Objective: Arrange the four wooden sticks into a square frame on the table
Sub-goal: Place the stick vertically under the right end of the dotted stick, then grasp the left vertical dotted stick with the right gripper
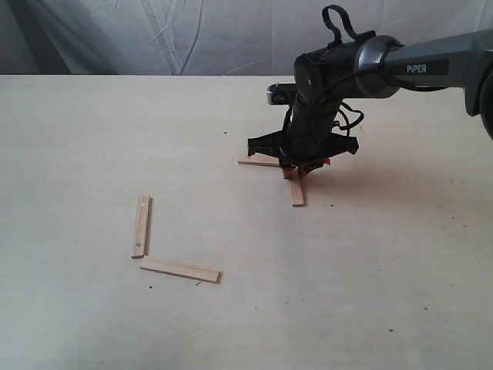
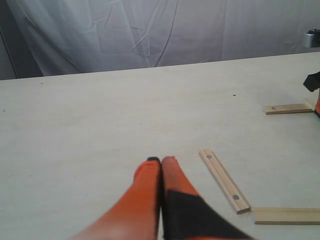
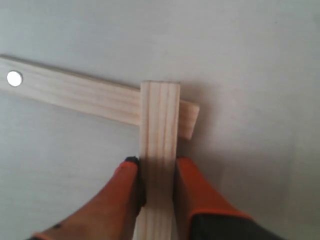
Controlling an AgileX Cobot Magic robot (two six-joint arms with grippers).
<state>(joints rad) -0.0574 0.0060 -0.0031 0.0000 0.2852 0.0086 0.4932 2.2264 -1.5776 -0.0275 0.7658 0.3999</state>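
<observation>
Four pale wooden sticks lie on the cream table [image 1: 69,139]. At the left, a dotted stick [image 1: 140,225] [image 2: 224,181] and a plain stick [image 1: 179,269] [image 2: 287,215] form an L. Right of centre, my right gripper [image 1: 297,171] [image 3: 157,170] is shut on a plain stick [image 1: 297,191] [image 3: 159,125], whose end overlaps a dotted stick [image 1: 257,161] [image 3: 75,92] [image 2: 289,108] at a right angle. My left gripper [image 2: 161,161] is shut with nothing in it, hovering beside the left L; the exterior view does not show it.
A grey wrinkled cloth [image 1: 154,35] hangs behind the table's far edge. The right arm [image 1: 431,65] reaches in from the right, above the table. Tiny dark specks dot the tabletop.
</observation>
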